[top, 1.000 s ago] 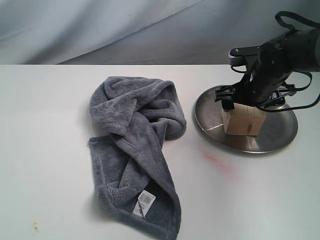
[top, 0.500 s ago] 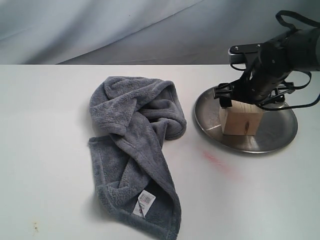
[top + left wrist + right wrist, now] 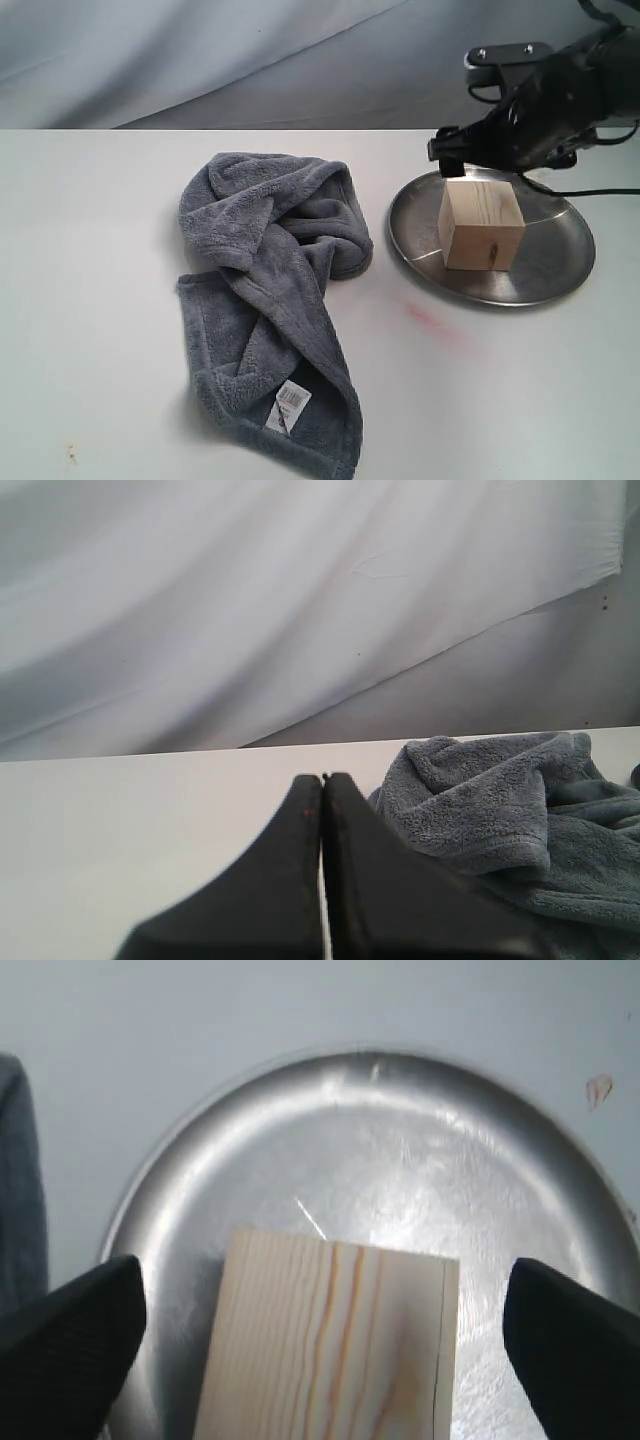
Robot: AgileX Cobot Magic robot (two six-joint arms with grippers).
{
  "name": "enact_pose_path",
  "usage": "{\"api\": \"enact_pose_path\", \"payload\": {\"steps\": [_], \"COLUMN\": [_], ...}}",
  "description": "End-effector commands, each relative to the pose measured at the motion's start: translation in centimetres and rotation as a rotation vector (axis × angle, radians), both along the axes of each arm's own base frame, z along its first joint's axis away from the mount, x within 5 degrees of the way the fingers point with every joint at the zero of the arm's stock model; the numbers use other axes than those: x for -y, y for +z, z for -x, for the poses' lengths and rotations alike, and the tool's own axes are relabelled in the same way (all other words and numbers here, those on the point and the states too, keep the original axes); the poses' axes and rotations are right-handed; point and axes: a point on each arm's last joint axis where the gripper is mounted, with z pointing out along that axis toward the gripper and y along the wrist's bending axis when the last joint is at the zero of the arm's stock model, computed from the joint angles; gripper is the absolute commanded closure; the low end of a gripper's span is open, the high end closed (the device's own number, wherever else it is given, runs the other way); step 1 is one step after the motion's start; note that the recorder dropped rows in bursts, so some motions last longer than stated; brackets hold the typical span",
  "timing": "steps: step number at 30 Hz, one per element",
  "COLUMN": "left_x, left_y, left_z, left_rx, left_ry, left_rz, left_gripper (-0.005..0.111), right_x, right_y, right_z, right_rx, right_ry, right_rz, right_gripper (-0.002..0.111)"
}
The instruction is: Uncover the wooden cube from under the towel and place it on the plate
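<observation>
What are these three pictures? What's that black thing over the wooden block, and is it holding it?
It is a robot with two arms. One picture sees the whole table; the other two come from cameras on its wrists. On the table lie a crumpled towel and a metal plate with the wooden cube on it. The black thing is the right gripper, open above the cube, holding nothing. The left gripper is shut, empty, away from the towel.
</observation>
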Motion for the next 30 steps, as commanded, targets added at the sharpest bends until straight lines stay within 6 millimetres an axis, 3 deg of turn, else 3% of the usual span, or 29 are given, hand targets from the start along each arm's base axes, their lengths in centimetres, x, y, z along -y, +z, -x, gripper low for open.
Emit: {"api": "enact_pose_path", "payload": {"steps": [1, 7, 12, 19, 28, 30], "left_x": [0.0, 0.0, 0.0, 0.0, 0.0, 0.0], "left_y": [0.0, 0.0, 0.0, 0.0, 0.0, 0.0], "left_z": [0.0, 0.0, 0.0, 0.0, 0.0, 0.0], "left_rx": [0.012, 0.012, 0.012, 0.012, 0.012, 0.012], "left_ry": [0.003, 0.003, 0.003, 0.003, 0.003, 0.003], "left_rz": [0.007, 0.007, 0.007, 0.007, 0.007, 0.007], "left_gripper": [0.107, 0.107, 0.107, 0.107, 0.107, 0.107], "right_x": [0.5, 1.3, 2.5, 6.7, 12.8, 13.6], "right_y": [4.5, 9.1, 11.7, 11.3, 11.7, 12.3], "right_z": [0.6, 2.3, 3.9, 7.7, 14.5, 16.2], "right_rx": [0.147, 0.273, 0.316, 0.447, 0.718, 0.767], "right_ry": [0.065, 0.156, 0.167, 0.116, -0.064, -0.092], "right_rz": [-0.002, 0.051, 0.039, -0.055, -0.084, -0.083], "right_gripper": [0.020, 0.024, 0.047, 0.085, 0.108, 0.108]}}
